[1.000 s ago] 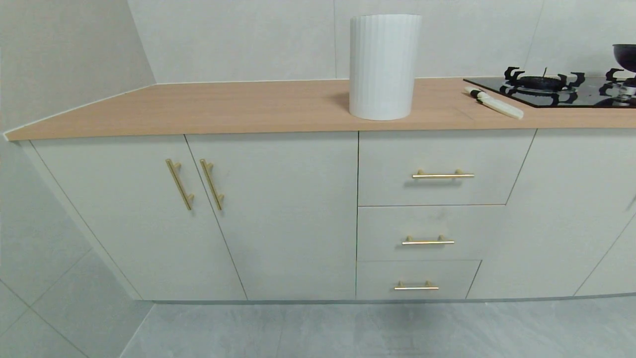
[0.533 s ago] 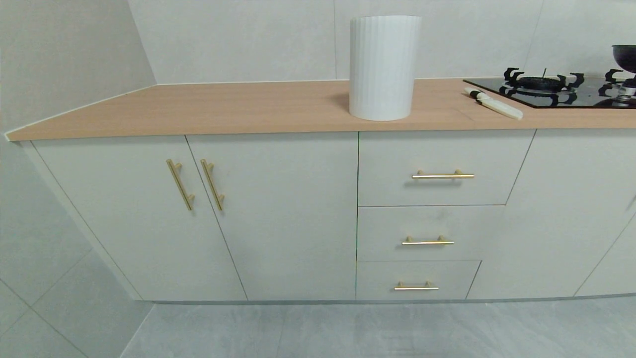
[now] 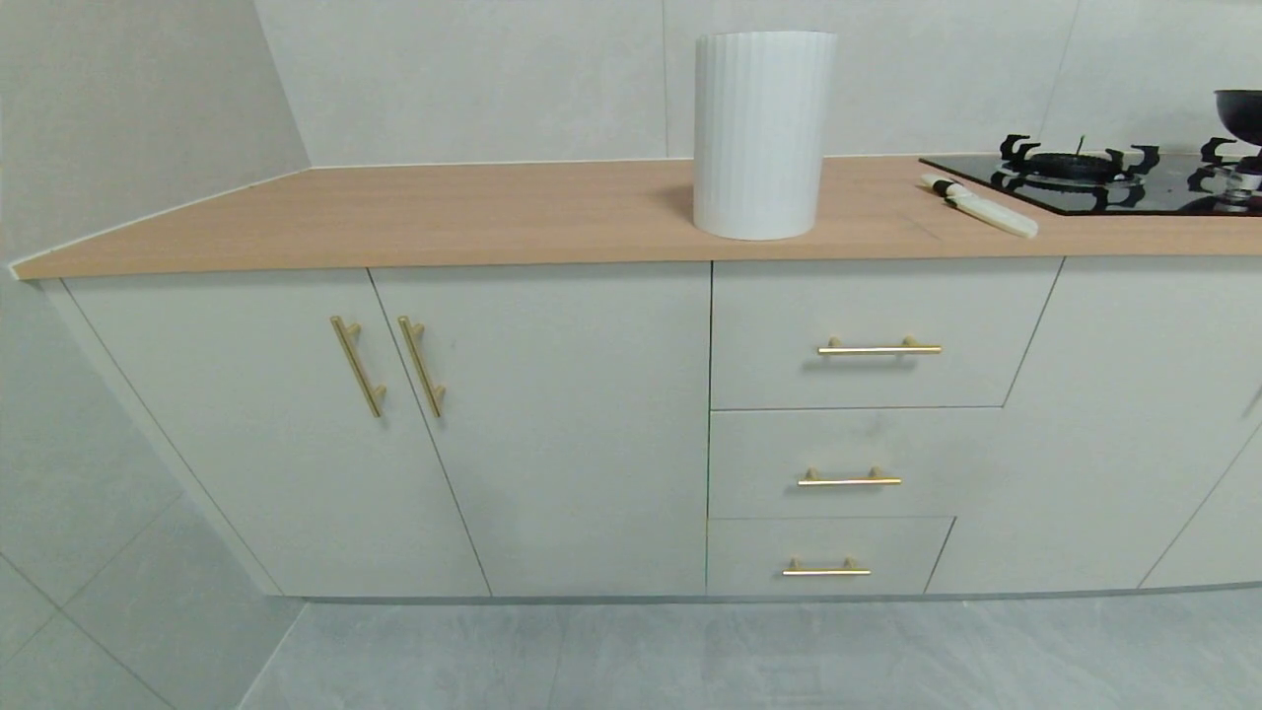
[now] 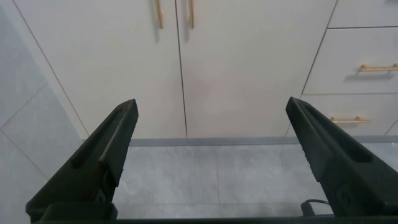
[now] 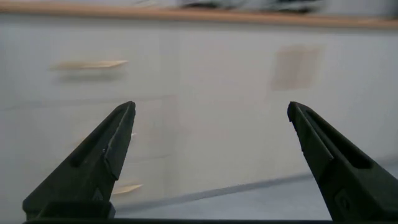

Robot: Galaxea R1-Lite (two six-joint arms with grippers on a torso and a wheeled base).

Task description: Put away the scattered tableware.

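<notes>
Lying upper right, the utensil (image 3: 978,204) could slide off the countertop (image 3: 444,212) if nudged. Left gripper (image 4: 211,104) and right gripper (image 5: 211,106) gape, empty.

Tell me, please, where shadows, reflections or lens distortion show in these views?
Head view: soft, even light; the white ribbed container casts a faint shadow leftward on the countertop, the top drawer handle a soft one beneath; the glass hob mirrors its burner grate; the cabinet plinth bows, a wide-angle effect. Left wrist view: the open left gripper is a dark silhouette against pale floor.
</notes>
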